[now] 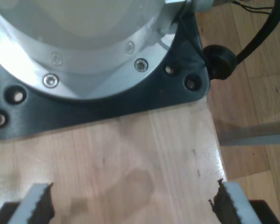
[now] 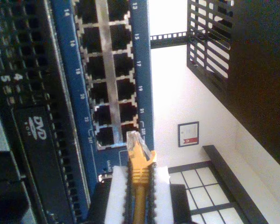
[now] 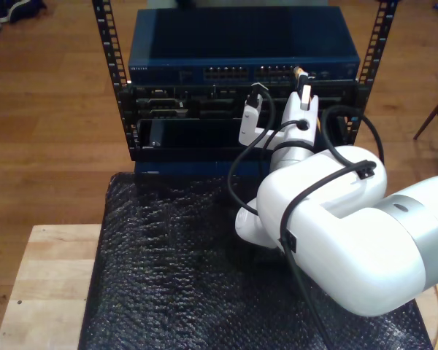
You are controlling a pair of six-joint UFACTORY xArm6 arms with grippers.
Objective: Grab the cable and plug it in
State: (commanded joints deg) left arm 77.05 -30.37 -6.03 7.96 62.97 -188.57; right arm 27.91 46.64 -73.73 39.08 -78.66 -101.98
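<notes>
My second hand (image 2: 139,198) grips the cable (image 2: 139,161) just before the blue switch (image 2: 142,70); a drive reads DVD (image 2: 37,128); my first hand (image 1: 130,203) gapes over the worktop (image 1: 130,154)

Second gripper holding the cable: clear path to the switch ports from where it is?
Probably yes. My second gripper holds the cable with its plug pointing at the blue switch; nothing sits between plug and open ports, though alignment still looks slightly off.

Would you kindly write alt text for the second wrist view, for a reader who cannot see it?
My second end effector grips the cable between white pads, its clear plug just short of the ports at the end of a blue switch. A black DVD drive sits beside the switch.
</notes>
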